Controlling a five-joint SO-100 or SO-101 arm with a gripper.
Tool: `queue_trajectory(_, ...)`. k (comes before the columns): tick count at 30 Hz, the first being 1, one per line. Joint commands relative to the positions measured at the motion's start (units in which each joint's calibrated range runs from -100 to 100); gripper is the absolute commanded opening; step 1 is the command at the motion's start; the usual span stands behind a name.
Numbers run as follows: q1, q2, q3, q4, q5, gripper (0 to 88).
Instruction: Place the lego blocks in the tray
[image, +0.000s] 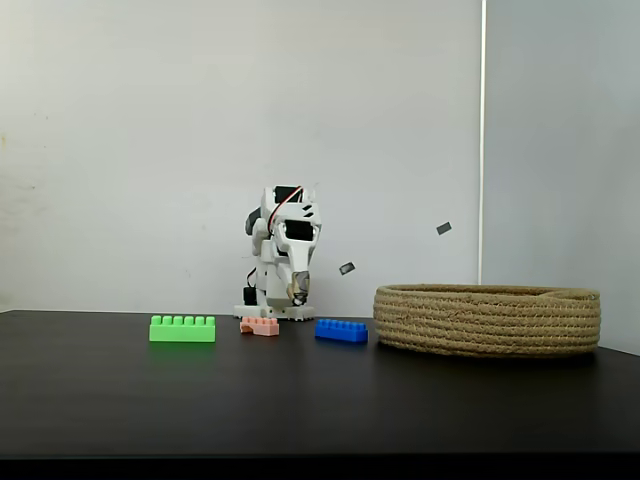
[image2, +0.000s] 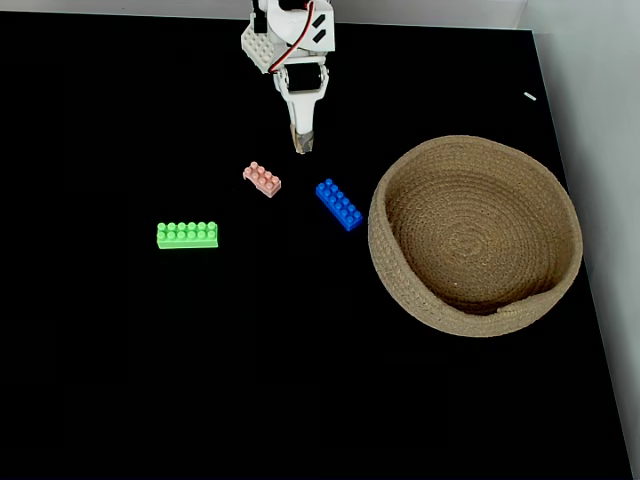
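Three lego blocks lie on the black table. The long green block (image: 182, 329) (image2: 187, 235) is leftmost in both fixed views. The small salmon-pink block (image: 260, 326) (image2: 262, 179) lies in the middle. The blue block (image: 341, 331) (image2: 339, 204) lies closest to the tray (image: 488, 320) (image2: 404, 280), a wide coiled rope basket with nothing inside. My gripper (image: 298, 296) (image2: 302, 146) hangs folded near the arm's base, fingers together, holding nothing, behind the pink and blue blocks.
The white arm base (image: 268, 300) (image2: 262, 45) stands at the table's far edge against a pale wall. The table's right edge (image2: 590, 280) runs just beyond the tray. Bare black surface stretches across the front.
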Motion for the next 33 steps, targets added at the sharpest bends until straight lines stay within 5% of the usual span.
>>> queue_trajectory(1,-0.3,-0.5,0.5,-0.5,0.0,0.4)
queue_trajectory(12,7.0,16.9,-3.6,-17.3,-8.6,7.3)
queue_trajectory(23,12.9,39.3,-29.8,-6.7,-16.3,21.4)
queue_trajectory(33,12.6,52.4,-32.2,-4.2,-24.5,36.1)
